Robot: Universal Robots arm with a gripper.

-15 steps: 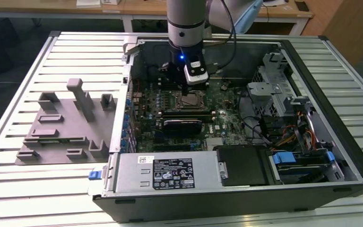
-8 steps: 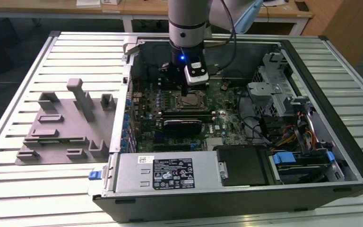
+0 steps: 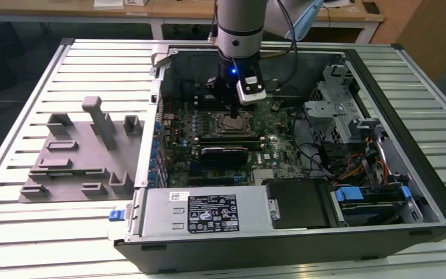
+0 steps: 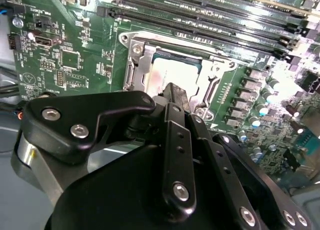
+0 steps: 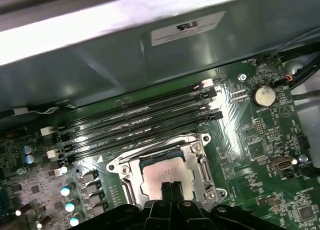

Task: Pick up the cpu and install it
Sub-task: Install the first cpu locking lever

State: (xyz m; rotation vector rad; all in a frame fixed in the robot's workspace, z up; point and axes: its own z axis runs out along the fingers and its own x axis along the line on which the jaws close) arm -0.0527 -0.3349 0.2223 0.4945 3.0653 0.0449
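the claw (image 5: 171,190) hangs low inside the open computer case (image 3: 409,174), its fingertips pressed together and gripping nothing. directly beneath its tips the cpu (image 5: 167,176) lies flat in the socket (image 5: 165,167), silver top up, square edges parallel to the metal frame that rings it closely on all sides. memory slots (image 5: 135,121) run just beyond the socket. in the second wrist view the cpu (image 4: 167,75) seems seated, though the claw covers part of it.

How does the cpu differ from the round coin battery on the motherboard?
The cpu is square and sits inside the metal socket frame, with the gripper at it; the coin battery is round, smaller and stands apart on bare board. Both have shiny silver tops.
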